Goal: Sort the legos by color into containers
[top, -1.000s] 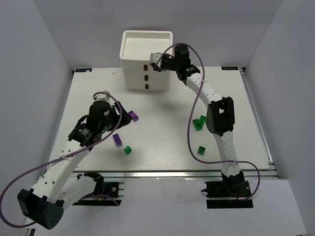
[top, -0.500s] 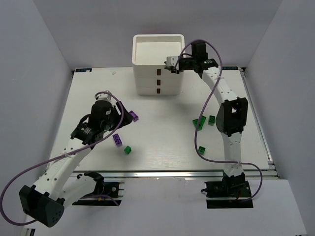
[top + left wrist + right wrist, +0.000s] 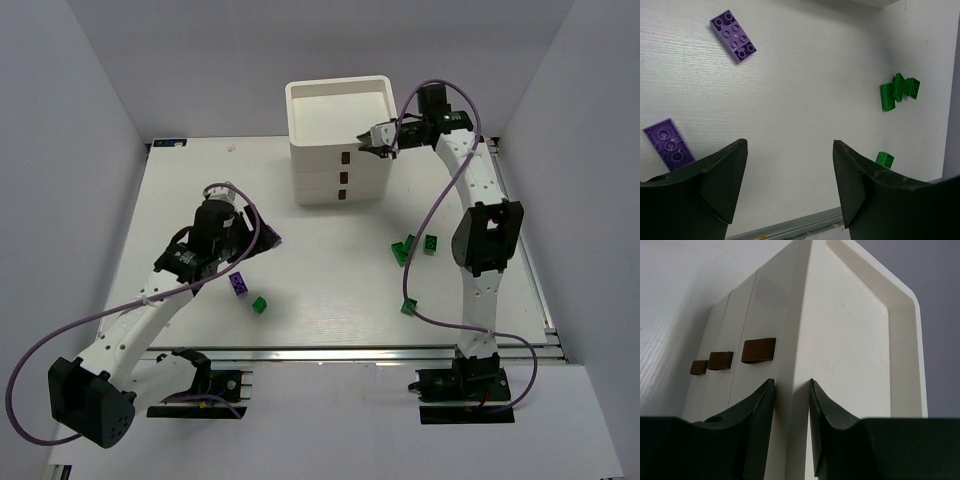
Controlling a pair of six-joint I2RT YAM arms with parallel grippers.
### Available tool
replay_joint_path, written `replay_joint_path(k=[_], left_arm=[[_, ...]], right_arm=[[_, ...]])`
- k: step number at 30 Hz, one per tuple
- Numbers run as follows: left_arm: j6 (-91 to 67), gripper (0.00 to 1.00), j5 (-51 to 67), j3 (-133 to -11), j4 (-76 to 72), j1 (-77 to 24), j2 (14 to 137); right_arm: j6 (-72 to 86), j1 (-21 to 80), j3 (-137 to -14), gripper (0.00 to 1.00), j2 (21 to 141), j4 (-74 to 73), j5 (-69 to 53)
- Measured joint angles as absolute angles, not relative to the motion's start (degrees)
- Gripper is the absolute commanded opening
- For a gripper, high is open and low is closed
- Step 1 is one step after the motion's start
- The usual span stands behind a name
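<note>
Readying the containers rather than sorting yet, by the look of it: pinching the drawer unit [image 3: 340,165] at its front right corner with the right gripper [image 3: 791,386], with fingers [image 3: 755,425] pressed close on either side of the top tier's corner edge, just right of the brown handles [image 3: 758,350] and of three drawers [image 3: 735,390] that seem closed. Reaching there with the right arm stretched far up the table [image 3: 330,230] from its base, wrist turned leftward to meet the drawer unit from its right side. Hovering meanwhile with the left gripper [image 3: 789,146] well in front of the drawer unit and off to its left, spread wide, holding nothing, with the arm folded at the elbow and the wrist tipped down at the table. Leaving every visible brick loose and well apart from the drawer unit: purple bricks [image 3: 733,36] near the left gripper, a green brick [image 3: 259,305] close by them, and green bricks [image 3: 897,90] scattered in front of the drawer unit's right side. Showing no brick in the top tray [image 3: 338,100]. Next, probably: releasing the corner, bringing the spread left gripper up to the drawer unit's left side by the top tier, and returning the right gripper to the top right corner. Dragging the whole drawer unit to the right by its rim.
</note>
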State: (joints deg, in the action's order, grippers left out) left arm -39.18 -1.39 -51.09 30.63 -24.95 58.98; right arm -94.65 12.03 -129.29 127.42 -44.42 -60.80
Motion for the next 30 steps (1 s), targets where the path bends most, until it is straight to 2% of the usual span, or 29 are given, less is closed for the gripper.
replay_joint_path(k=[2, 4, 5, 6, 9, 11, 17, 23, 27, 28, 30], left_arm=[[-38.98, 0.79, -1.04, -51.11, 29.91, -24.95, 59.75], [-38.81, 0.80, -0.25, -51.24, 28.75, -24.95, 60.82], [-38.76, 0.80, 0.30, -51.62, 27.92, -24.93, 61.80], [-38.70, 0.80, 0.82, -52.25, 27.35, -24.86, 62.96], [-38.19, 0.80, 2.44, -56.29, 24.93, -24.62, 68.03], [-37.69, 0.80, 3.46, -59.88, 23.11, -24.56, 71.59], [-36.42, 0.81, 4.93, -66.63, 18.96, -24.49, 76.47], [-35.75, 0.81, 3.62, -72.71, 17.45, -24.29, 79.72], [-34.63, 0.79, 2.48, -78.46, 16.88, -24.10, 83.18], [-34.44, 0.76, 2.07, -78.81, 16.71, -24.10, 83.44], [-34.33, 0.69, 0.99, -78.78, 16.95, -24.08, 83.42]], right_arm=[[-99.37, 11.60, -129.10, 0.11, 126.65, -48.66, -61.30], [-103.48, 11.46, -126.78, 0.19, 124.99, -51.11, -61.65], [-104.57, 11.33, -125.43, 0.58, 124.03, -51.57, -62.04], [-105.01, 11.22, -122.85, 0.89, 122.69, -50.76, -62.59], [-100.73, 11.03, -112.64, 0.89, 118.06, -45.34, -63.37], [-94.78, 10.98, -106.39, 0.89, 115.35, -36.23, -64.10], [-75.99, 11.00, -102.96, 0.89, 113.67, -19.97, -65.21], [-50.50, 10.94, -90.74, 0.89, 106.15, 6.87, -66.08], [-34.59, 10.92, -89.47, 0.89, 102.48, 19.07, -63.86], [-31.14, 10.94, -89.03, 0.86, 101.10, 20.99, -62.96], [-26.39, 10.90, -87.61, 0.44, 98.13, 23.14, -61.76]])
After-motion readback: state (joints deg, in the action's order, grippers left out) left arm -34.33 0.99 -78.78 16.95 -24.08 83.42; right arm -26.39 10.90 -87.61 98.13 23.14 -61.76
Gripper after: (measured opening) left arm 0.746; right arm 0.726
